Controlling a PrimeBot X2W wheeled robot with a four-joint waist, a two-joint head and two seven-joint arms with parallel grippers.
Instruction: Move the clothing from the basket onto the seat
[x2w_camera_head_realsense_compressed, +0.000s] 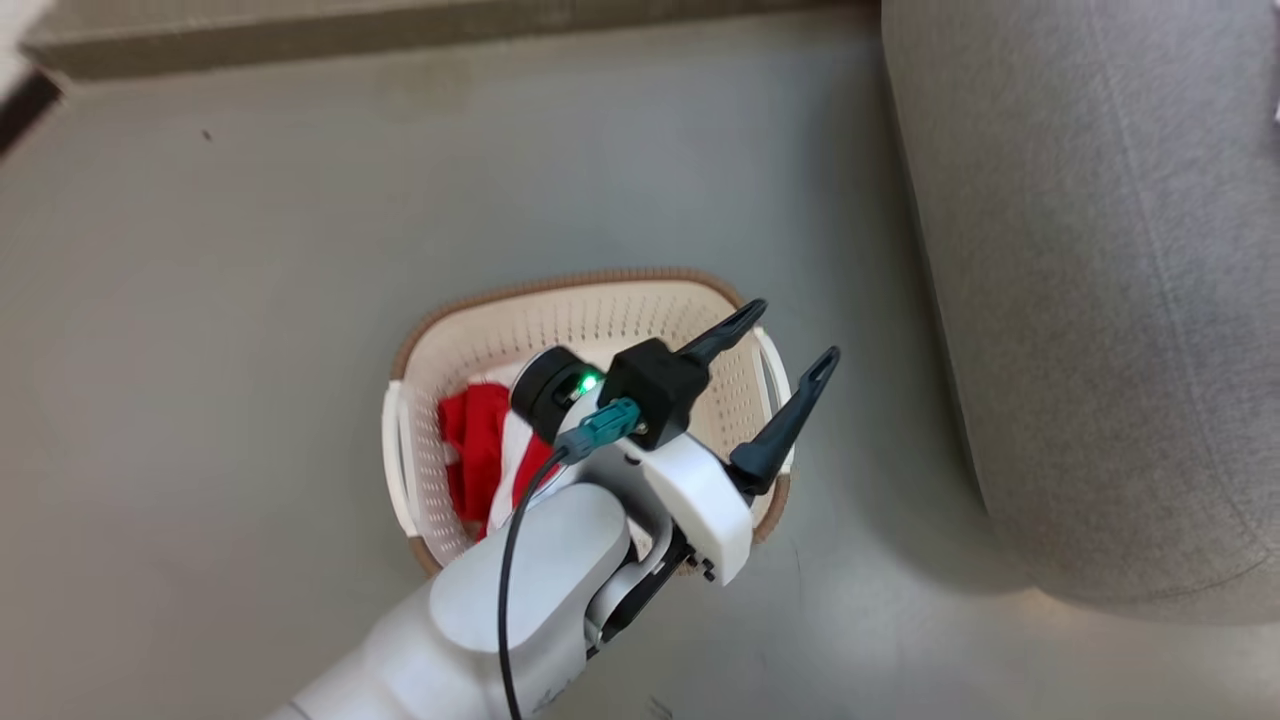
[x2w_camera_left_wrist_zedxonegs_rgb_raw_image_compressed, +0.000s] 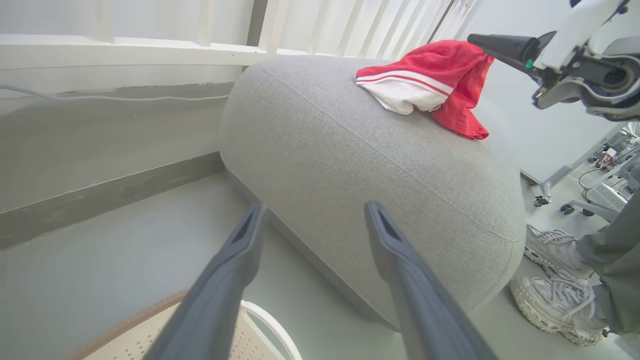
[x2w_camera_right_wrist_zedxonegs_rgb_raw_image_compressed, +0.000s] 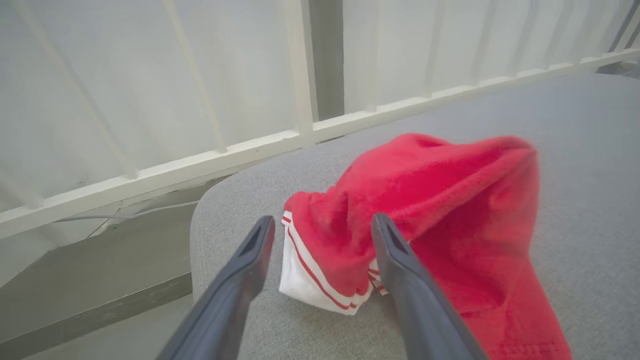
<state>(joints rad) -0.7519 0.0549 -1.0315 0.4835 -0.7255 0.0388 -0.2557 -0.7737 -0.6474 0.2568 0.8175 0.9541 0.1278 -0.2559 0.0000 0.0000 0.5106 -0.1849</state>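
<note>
A red and white piece of clothing (x2w_camera_right_wrist_zedxonegs_rgb_raw_image_compressed: 430, 220) lies bunched on the grey seat (x2w_camera_right_wrist_zedxonegs_rgb_raw_image_compressed: 590, 150), near its rounded end. My right gripper (x2w_camera_right_wrist_zedxonegs_rgb_raw_image_compressed: 322, 227) hangs just above it, open, its fingers either side of the garment's near edge without pinching it. The left wrist view shows the same clothing (x2w_camera_left_wrist_zedxonegs_rgb_raw_image_compressed: 430, 82) on the seat (x2w_camera_left_wrist_zedxonegs_rgb_raw_image_compressed: 360, 160). More red and white clothing (x2w_camera_head_realsense_compressed: 475, 440) sits in the cream basket (x2w_camera_head_realsense_compressed: 600, 278) on the floor. My left gripper (x2w_camera_head_realsense_compressed: 790, 345) hovers open over the basket's right side, holding nothing.
The seat (x2w_camera_head_realsense_compressed: 1080, 300) stands to the right of the basket, a strip of bare grey floor (x2w_camera_head_realsense_compressed: 860, 250) between them. A person's pale shoes (x2w_camera_left_wrist_zedxonegs_rgb_raw_image_compressed: 550, 272) stand at the seat's far end. A wall and skirting (x2w_camera_left_wrist_zedxonegs_rgb_raw_image_compressed: 100, 195) run behind.
</note>
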